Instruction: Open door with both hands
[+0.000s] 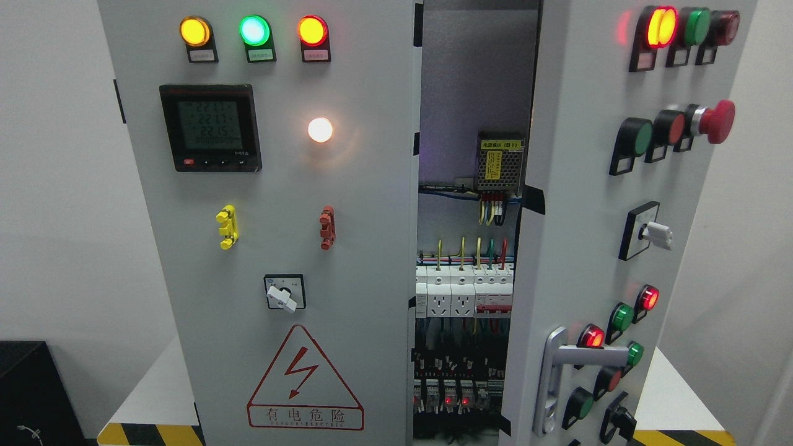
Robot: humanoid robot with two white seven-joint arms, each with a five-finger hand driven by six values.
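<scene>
A grey electrical cabinet fills the head view. Its right door (576,186) stands swung open toward me, with a silver lever handle (560,371) low on its left edge, turned sideways. The left door (279,186) is shut and carries a digital meter (210,127), four lit lamps, and a white rotary switch (284,294). Between the doors the gap shows the cabinet's inside (464,279) with a power supply, breakers, sockets and wires. Neither of my hands nor arms shows in the view.
The open door bears lamps, push buttons, a red emergency stop (715,121) and a rotary switch (650,235). The cabinet stands on a white surface with yellow-black hazard tape (148,433) at its front edge. A black box (31,390) sits at lower left.
</scene>
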